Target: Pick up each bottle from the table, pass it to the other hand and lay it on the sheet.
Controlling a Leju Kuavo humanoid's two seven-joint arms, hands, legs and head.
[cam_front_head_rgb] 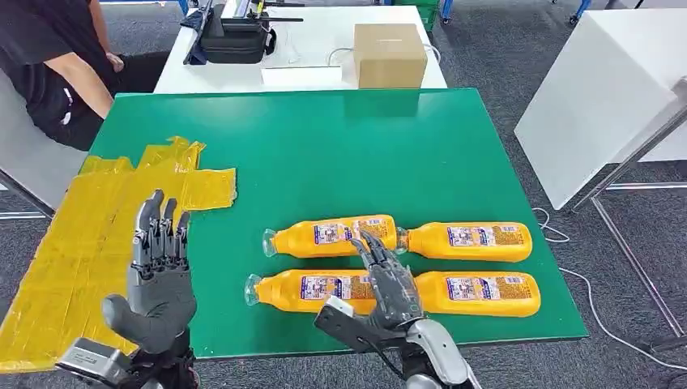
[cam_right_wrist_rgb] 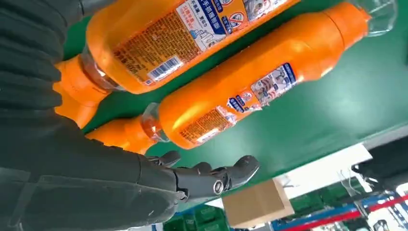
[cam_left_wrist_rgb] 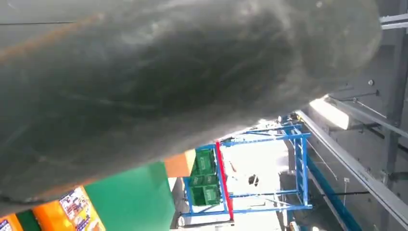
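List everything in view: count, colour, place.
bottles: 4, orange, lying in two rows on the table's near right
sheet: 1, yellow, over the table's left edge
table: 1, green
cardboard box: 1, brown, on white desk behind
black bag: 1, same desk
person: 1, dark top, seated far left
left hand: open, raised above the sheet
right hand: open, fingers spread above the middle of the bottles

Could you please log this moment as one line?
right hand open over bottles | left hand open over sheet | nothing held
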